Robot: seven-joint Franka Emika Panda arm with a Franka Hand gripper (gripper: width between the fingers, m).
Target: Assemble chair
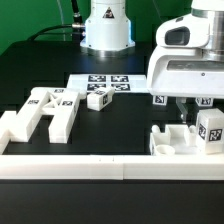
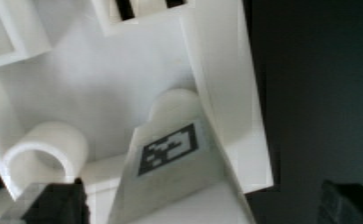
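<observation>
The chair lies in loose white tagged pieces. A chunky piece (image 1: 172, 141) with a round hole lies by the front wall on the exterior view's right. A tagged block (image 1: 211, 128) stands upright on it. My gripper (image 1: 190, 108) hangs just above them, open. In the wrist view the tagged bar (image 2: 174, 150) stands between my dark fingertips (image 2: 50, 204), with a clear gap on one side, and nothing is gripped. My gripper (image 2: 199, 208) straddles it. An H-shaped group of bars (image 1: 45, 112) lies at the exterior view's left. A small tagged block (image 1: 97, 98) sits mid-table.
The marker board (image 1: 105, 82) lies flat behind the small block. A long low white border wall (image 1: 90, 166) runs along the table's front edge. The arm's base (image 1: 105, 30) stands at the back. The tabletop is black.
</observation>
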